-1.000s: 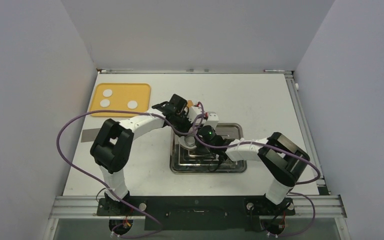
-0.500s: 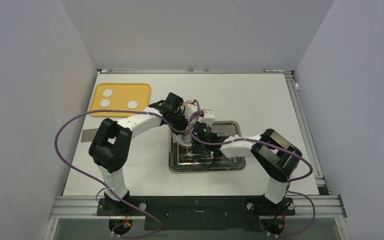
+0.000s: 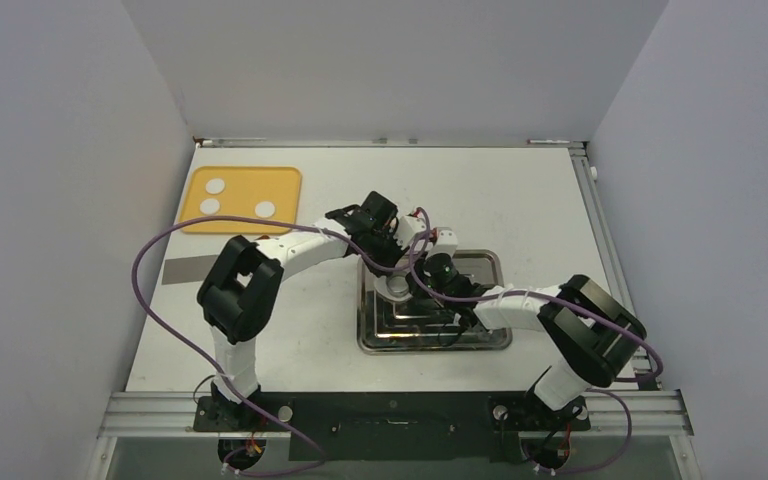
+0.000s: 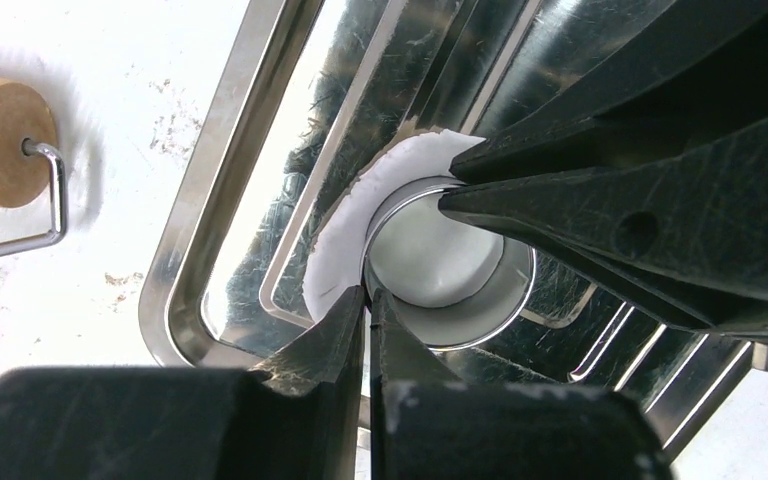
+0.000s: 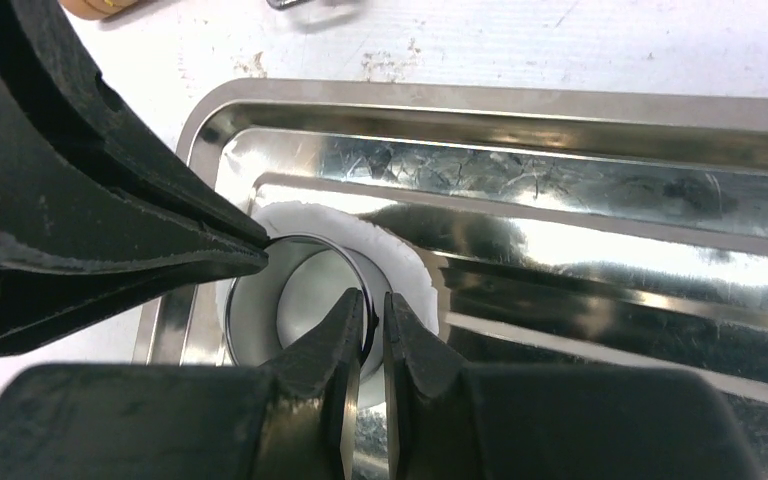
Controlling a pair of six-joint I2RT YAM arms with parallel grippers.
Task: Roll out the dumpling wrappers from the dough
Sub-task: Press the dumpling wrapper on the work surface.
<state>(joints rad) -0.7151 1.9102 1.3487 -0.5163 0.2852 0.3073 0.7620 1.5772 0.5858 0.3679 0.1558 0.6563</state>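
A shiny metal ring (image 4: 460, 330) stands on a flattened white dumpling wrapper (image 4: 345, 240) in the steel tray (image 4: 190, 270). My left gripper (image 4: 368, 295) is shut on the ring's near wall. My right gripper (image 5: 373, 300) is shut on the opposite wall of the ring (image 5: 250, 310), with the wrapper (image 5: 400, 260) showing around it. In the top view both grippers meet over the ring (image 3: 397, 288). Three dough lumps (image 3: 215, 186) lie on the yellow tray (image 3: 243, 180) at the far left.
A wooden rolling pin with a wire handle (image 4: 0, 130) lies on the table just beyond the steel tray (image 3: 490, 340). A grey strip (image 3: 185, 270) lies on the table left of the left arm. Walls enclose the table on three sides.
The steel tray, the ring and both grippers have shifted to the right together. The dough lumps on the yellow tray have not moved.
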